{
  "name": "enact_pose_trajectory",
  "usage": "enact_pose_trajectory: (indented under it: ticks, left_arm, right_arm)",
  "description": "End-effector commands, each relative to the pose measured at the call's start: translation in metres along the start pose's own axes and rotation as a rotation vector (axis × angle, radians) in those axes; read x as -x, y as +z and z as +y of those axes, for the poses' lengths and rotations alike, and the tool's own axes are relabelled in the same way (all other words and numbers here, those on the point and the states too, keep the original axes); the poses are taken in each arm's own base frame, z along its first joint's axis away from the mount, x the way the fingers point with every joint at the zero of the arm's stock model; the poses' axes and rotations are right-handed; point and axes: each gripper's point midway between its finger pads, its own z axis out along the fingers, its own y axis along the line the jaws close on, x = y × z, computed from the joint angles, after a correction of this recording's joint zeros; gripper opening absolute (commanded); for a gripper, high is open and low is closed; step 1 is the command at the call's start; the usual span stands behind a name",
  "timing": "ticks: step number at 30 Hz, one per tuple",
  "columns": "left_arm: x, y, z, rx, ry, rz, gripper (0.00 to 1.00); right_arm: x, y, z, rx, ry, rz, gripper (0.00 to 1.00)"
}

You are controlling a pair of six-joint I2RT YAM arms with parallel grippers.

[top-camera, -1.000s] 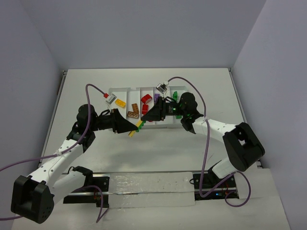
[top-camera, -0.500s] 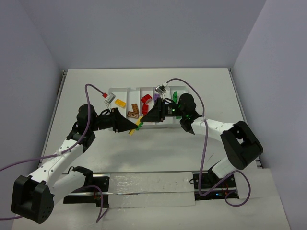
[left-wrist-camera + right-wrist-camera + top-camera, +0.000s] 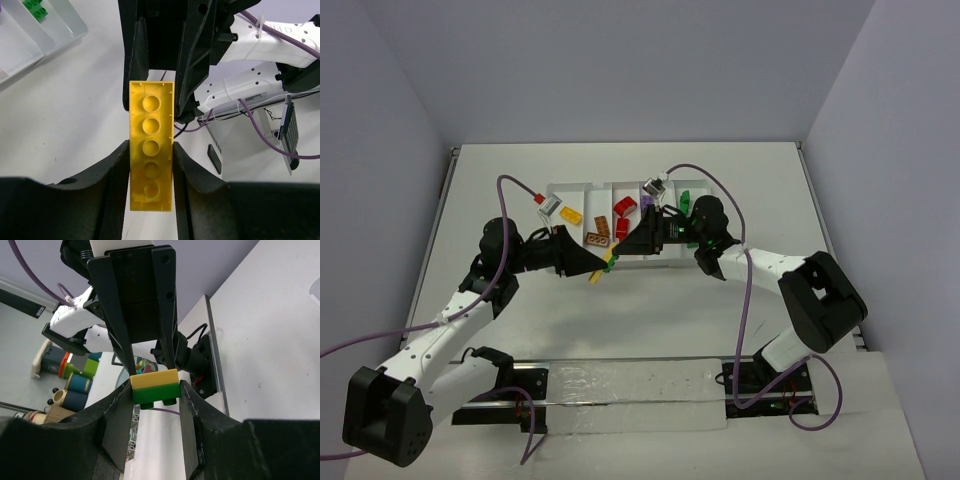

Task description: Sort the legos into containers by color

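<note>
My two grippers meet just in front of the white tray [image 3: 582, 187]. They hold one stuck pair between them, a yellow brick [image 3: 603, 272] on a green brick [image 3: 612, 261]. My left gripper [image 3: 597, 266] is shut on the long yellow brick [image 3: 151, 145], whose hollow underside faces its camera. My right gripper [image 3: 624, 251] is shut on the green brick [image 3: 156, 394], with the yellow brick [image 3: 154, 378] on top. The left fingers [image 3: 117, 325] clamp the far end. The tray holds a yellow brick [image 3: 570, 214], brown bricks [image 3: 603, 224], red bricks [image 3: 624, 206], a purple brick [image 3: 647, 203] and a green brick [image 3: 685, 200].
A tray corner [image 3: 55, 30] with a green brick [image 3: 35, 7] shows at the top left of the left wrist view. Purple cables [image 3: 510, 190] loop over both arms. A clear plastic sheet [image 3: 630, 385] lies along the near table edge between the arm bases.
</note>
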Motion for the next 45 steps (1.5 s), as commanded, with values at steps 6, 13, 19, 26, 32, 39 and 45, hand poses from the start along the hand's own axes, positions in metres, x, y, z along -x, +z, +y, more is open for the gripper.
enact_pose_trajectory:
  ticks: [6, 13, 19, 26, 32, 39, 45]
  left_arm:
    - [0.011, -0.001, -0.004, 0.023, 0.042, -0.027, 0.33]
    - [0.005, -0.001, 0.001, 0.037, 0.024, 0.001, 0.92]
    - [-0.001, -0.004, 0.004, 0.049, 0.013, 0.009, 0.82]
    - [-0.002, -0.006, -0.003, 0.032, 0.023, 0.015, 0.74]
    - [-0.006, -0.009, -0.006, 0.032, 0.023, 0.032, 0.74]
    - [-0.012, -0.008, -0.001, 0.035, -0.016, 0.064, 0.68]
    - [-0.012, -0.008, -0.003, 0.031, -0.011, 0.059, 0.62]
  right_arm:
    - [0.0, 0.001, 0.022, 0.072, -0.079, -0.004, 0.0]
    - [0.002, 0.001, 0.027, 0.079, -0.089, 0.005, 0.0]
    - [0.007, -0.003, 0.023, 0.063, -0.089, 0.01, 0.0]
    - [0.012, -0.005, 0.015, 0.042, -0.082, 0.003, 0.0]
    - [0.015, -0.003, 0.01, 0.035, -0.074, 0.008, 0.0]
    - [0.017, -0.003, 0.01, 0.035, -0.075, 0.007, 0.0]
    - [0.017, -0.002, 0.007, 0.03, -0.069, 0.007, 0.0]
